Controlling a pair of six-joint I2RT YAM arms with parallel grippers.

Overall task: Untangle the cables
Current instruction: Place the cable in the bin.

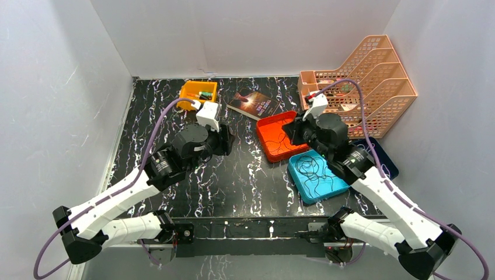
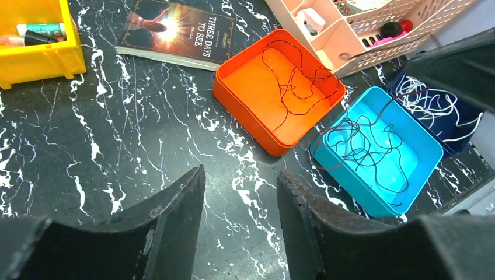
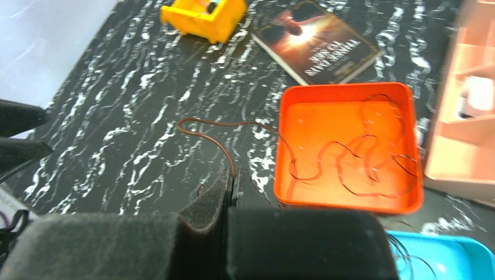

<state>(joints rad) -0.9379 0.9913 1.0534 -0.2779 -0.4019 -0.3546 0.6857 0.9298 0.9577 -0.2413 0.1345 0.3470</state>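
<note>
A thin dark brown cable (image 3: 204,135) runs from my right gripper (image 3: 232,174) in a loop over the tabletop and on into the orange tray (image 3: 408,99), where the rest of it lies in loose curls. The right gripper's jaws are shut on that cable's end. A black cable (image 2: 362,140) lies tangled in the light blue tray (image 2: 429,169), and a whitish cable (image 2: 432,105) sits in the dark blue tray (image 2: 408,79). My left gripper (image 2: 240,172) hovers open over bare table left of the trays, with nothing between its fingers.
A yellow bin (image 1: 198,92) with small items stands at the back. A book (image 1: 252,104) lies beside it, and a peach desk organizer (image 1: 362,87) fills the back right. White walls close in on the table on three sides.
</note>
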